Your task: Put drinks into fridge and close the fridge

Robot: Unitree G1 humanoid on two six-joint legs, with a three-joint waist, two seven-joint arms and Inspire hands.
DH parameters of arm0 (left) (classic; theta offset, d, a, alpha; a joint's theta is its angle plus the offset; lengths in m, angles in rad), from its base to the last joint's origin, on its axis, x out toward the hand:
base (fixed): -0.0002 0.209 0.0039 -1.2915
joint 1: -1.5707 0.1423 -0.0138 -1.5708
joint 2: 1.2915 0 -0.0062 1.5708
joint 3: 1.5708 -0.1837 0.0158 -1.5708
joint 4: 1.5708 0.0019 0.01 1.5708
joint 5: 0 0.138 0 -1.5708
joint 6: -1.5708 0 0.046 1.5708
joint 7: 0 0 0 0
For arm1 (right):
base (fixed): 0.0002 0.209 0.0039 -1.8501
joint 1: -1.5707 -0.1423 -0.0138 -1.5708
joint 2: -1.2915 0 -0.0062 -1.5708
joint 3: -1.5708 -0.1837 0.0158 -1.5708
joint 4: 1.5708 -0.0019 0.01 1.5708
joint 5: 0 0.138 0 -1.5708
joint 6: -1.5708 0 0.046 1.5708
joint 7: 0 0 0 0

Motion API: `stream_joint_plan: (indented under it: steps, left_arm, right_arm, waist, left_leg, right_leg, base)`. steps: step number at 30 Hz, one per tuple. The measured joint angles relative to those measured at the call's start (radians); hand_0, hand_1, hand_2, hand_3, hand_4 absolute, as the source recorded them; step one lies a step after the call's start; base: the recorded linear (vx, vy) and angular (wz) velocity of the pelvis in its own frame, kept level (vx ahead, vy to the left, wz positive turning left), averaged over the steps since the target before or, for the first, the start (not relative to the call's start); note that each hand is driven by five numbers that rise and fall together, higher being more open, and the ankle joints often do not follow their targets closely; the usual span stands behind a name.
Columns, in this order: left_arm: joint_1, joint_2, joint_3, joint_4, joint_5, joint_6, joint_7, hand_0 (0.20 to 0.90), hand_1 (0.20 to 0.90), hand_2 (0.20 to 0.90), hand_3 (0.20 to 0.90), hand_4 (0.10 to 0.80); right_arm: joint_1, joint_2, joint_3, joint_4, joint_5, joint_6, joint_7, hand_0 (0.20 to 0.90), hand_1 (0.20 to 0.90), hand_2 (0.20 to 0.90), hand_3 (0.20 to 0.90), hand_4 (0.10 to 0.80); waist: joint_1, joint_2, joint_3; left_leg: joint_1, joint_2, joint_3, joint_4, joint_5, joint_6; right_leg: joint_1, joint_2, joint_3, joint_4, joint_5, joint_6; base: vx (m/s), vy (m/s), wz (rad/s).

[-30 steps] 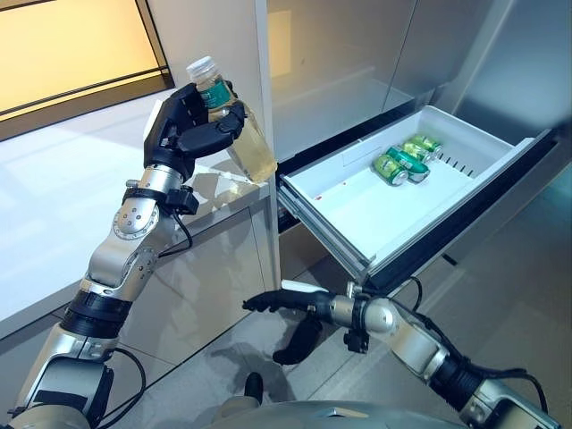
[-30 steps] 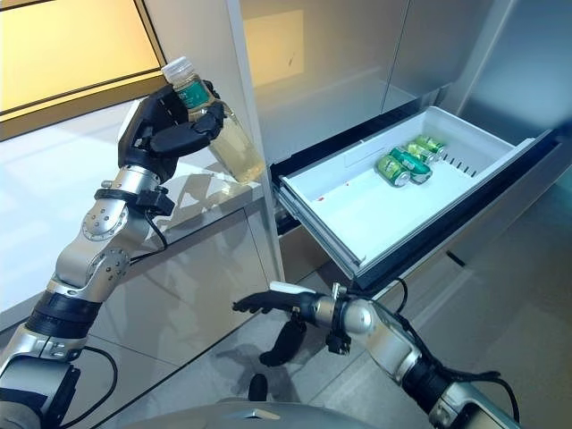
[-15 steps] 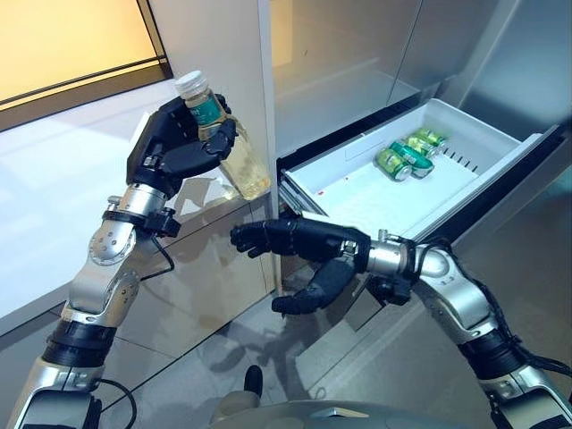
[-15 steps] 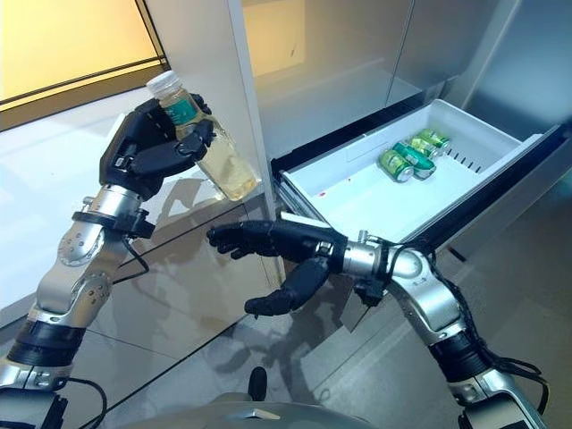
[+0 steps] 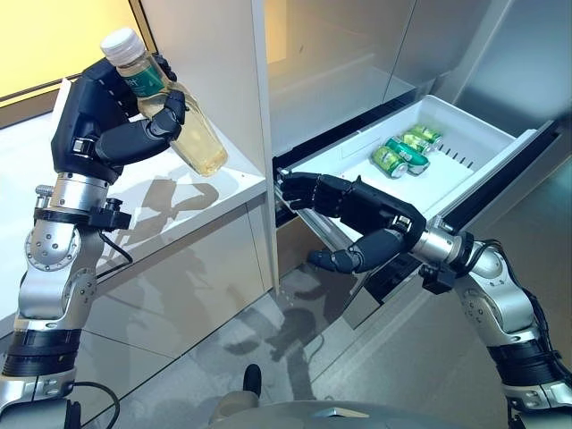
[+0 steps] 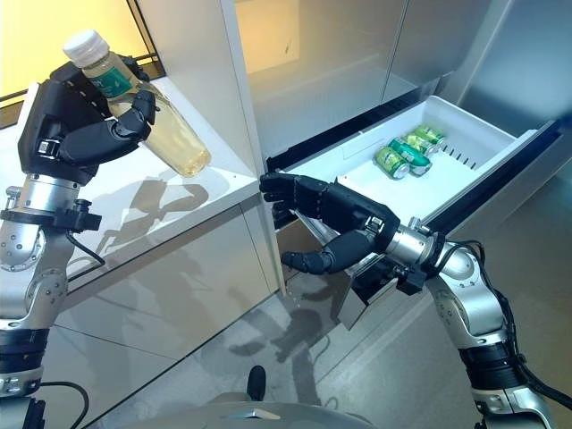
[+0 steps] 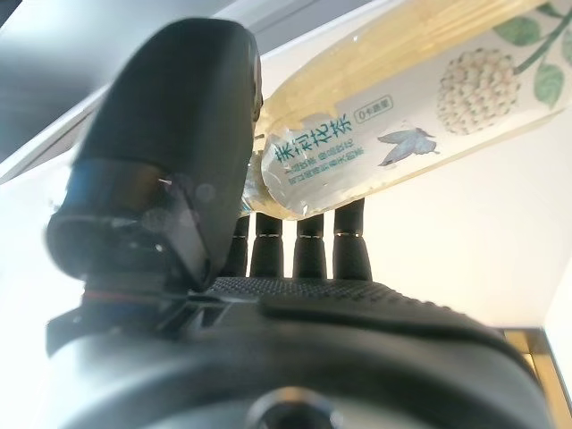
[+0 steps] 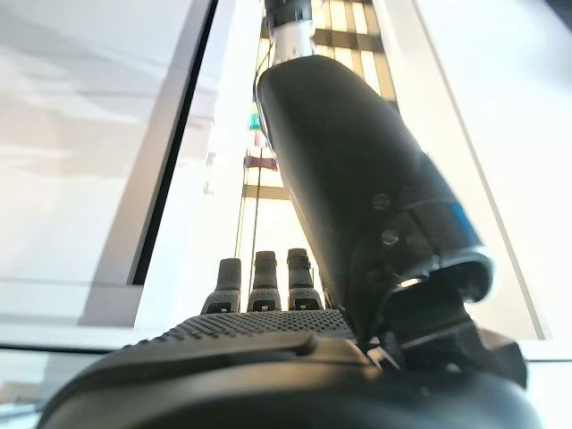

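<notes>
One fridge drawer (image 5: 420, 170) stands pulled fully out of the fridge (image 5: 357, 63), its white tray exposed, which I judge is to receive the drinks before it is pushed home. Most of its floor is bare. Beside it, on the robot's left, a white counter (image 5: 188, 192) runs up to the tall fridge side panel; nothing rests on the stretch in view.

Left hand (image 5: 103, 134): raised above the counter's outer edge, fingers and thumb wrapped round the bottle (image 5: 183, 130). The bottle is gripped about its upper half and tilted, cap up and away from the fridge, base angled down toward the counter's corner by the panel. Judgement: it is in carriage toward the drawer and not yet over it.

Right hand (image 5: 357, 214): empty, fingers extended and slack, thumb spread below, held in the air just in front of the drawer's near corner. It touches nothing that can be seen. Judgement: positioned either to take the bottle or to steady the drawer; which cannot be determined.

Four green cans (image 5: 404, 152) lie on their sides, close together, near the drawer's far corner.

Bottle condition: clear plastic, white cap, green and white label band, pale yellow liquid filling the body. Cap is on; no leak visible.
</notes>
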Motion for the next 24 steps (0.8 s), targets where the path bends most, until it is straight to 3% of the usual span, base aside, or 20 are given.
stream_joint_plan:
  steps: [6,9,17,24]
  left_arm:
    - [0.0,0.0,-0.026,0.0,0.0,0.001,-0.026,0.3,0.3,0.3,0.2,0.1]
    - [0.0,0.0,-0.078,0.0,0.0,0.009,-0.048,0.3,0.3,0.3,0.2,0.1]
    - [-0.001,-0.007,-0.178,-0.007,0.0,0.041,-0.097,0.3,0.3,0.3,0.2,0.1]
    - [-0.008,-0.012,-0.207,-0.015,0.001,0.054,-0.107,0.3,0.3,0.3,0.2,0.1]
  right_arm:
    - [-0.022,0.0,0.01,0.001,-0.025,0.0,-0.126,0.9,0.9,0.9,0.9,0.8]
    - [-0.051,-0.001,0.034,0.002,-0.03,0.006,-0.183,0.9,0.9,0.9,0.9,0.8]
    - [-0.164,0.0,0.133,0.031,-0.027,0.055,-0.231,0.9,0.9,0.9,0.9,0.8]
    - [-0.209,0.03,0.188,0.111,-0.005,0.113,-0.285,0.9,0.9,0.9,0.9,0.8]
  waist:
    - [-0.007,0.0,0.0]
    - [-0.006,0.0,0.0]
    - [-0.005,0.0,0.0]
    - [0.017,0.0,0.0]
  left_leg:
    - [0.0,0.0,0.0,0.0,0.0,0.0]
    - [0.0,0.0,0.0,0.0,0.0,0.0]
    - [0.0,0.0,-0.003,0.0,0.0,0.0]
    - [0.004,-0.001,-0.008,0.0,0.0,0.0]
  right_leg:
    - [0.001,0.001,0.0,0.0,0.0,0.0]
    - [0.001,0.001,0.0,0.0,0.0,0.0]
    - [0.004,0.005,-0.004,0.0,0.0,0.0]
    - [0.011,0.005,-0.008,-0.001,0.0,0.0]
  base:
    - [0.0,0.0,0.0]
    - [0.0,0.0,0.0]
    - [0.001,0.0,0.0]
    - [0.003,-0.001,0.01]
